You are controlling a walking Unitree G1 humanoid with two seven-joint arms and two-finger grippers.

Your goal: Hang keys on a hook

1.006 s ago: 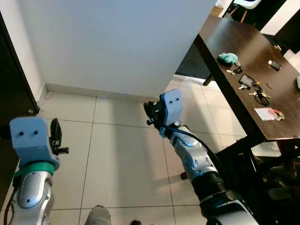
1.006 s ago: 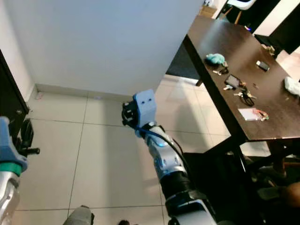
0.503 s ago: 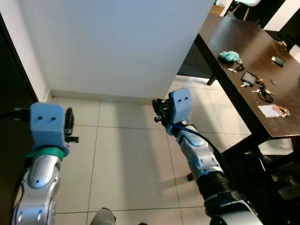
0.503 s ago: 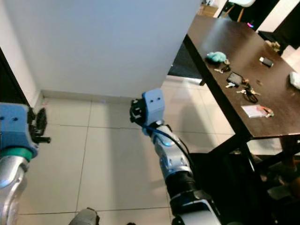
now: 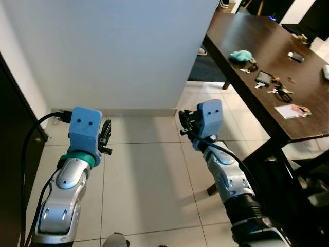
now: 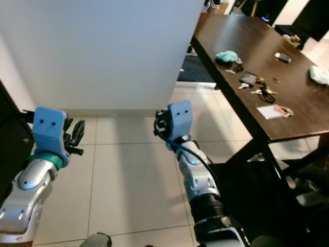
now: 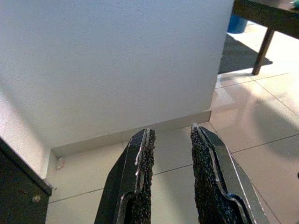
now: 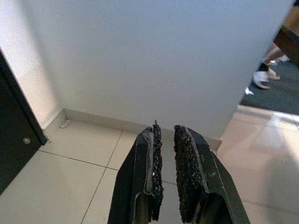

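Observation:
Several bunches of keys lie on the dark table [image 5: 241,31] at the right: one beside a teal plush [image 5: 241,55], one by a black fob [image 5: 264,77], and a keys bunch [image 5: 281,92] near a card [image 5: 291,109]. My left gripper [image 5: 106,135] hangs over the tiled floor at the left, pointing at the white wall; its fingers [image 7: 142,158] stand apart with nothing between them. My right gripper [image 5: 185,121] is raised in the middle, well short of the table. Its fingers [image 8: 155,154] are nearly together and hold nothing.
A white wall [image 5: 113,51] stands straight ahead with a skirting board at its foot. A dark door [image 5: 13,134] is at the left. A person's white shoes [image 8: 262,77] show past the wall's corner. A phone [image 5: 294,55] lies far back on the table.
The camera has swung right and the table now sits closer. My left arm has come up and inward. My right gripper has also moved but is still in the middle.

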